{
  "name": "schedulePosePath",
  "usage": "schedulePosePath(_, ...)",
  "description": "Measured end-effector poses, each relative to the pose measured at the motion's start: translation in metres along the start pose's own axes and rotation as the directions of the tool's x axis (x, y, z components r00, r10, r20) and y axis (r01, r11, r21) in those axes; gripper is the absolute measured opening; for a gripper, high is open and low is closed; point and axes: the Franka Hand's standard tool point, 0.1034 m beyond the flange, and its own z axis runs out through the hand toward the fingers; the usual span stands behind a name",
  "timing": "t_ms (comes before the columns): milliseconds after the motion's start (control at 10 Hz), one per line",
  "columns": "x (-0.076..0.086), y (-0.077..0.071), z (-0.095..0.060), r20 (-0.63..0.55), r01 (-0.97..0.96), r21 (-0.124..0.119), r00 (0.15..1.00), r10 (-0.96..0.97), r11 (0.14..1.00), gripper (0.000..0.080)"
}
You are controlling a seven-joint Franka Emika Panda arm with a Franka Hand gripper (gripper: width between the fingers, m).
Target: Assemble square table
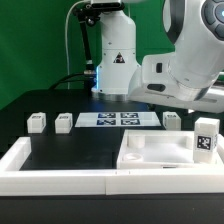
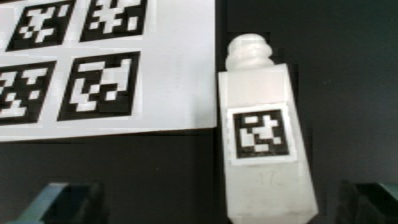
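Observation:
In the wrist view a white leg with a black-and-white tag lies on the dark table beside the marker board, its threaded tip pointing away from me. My gripper is open. One dark finger stands on each side of the leg's near end, with clear gaps to it. In the exterior view this leg sits by the marker board's right end, under the arm's hand. The white square slab lies at the front right. Another leg stands upright at its right edge.
Two more legs lie left of the marker board. A long white rim wall runs along the front and up the left side. The robot base stands behind the marker board.

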Motion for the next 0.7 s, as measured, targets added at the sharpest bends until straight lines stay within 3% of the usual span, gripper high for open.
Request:
schedulePosePath(200,0.0002,-0.0024,-0.0036,-0.026,0.04,0.009,0.999,-0.04,0.999,0.0648)
schedulePosePath(300,0.0037,-0.0009,-0.0066,-0.06,0.079,0.024,0.995,-0.077,0.997,0.0648)
schedulePosePath(400,0.0059,0.0015,-0.0087,-0.097,0.099,0.057,0.991,-0.093,0.993,0.0648)
schedulePosePath(700,0.0034,0.006,-0.0076,-0.093,0.088,0.06,0.992,-0.082,0.994,0.0648)
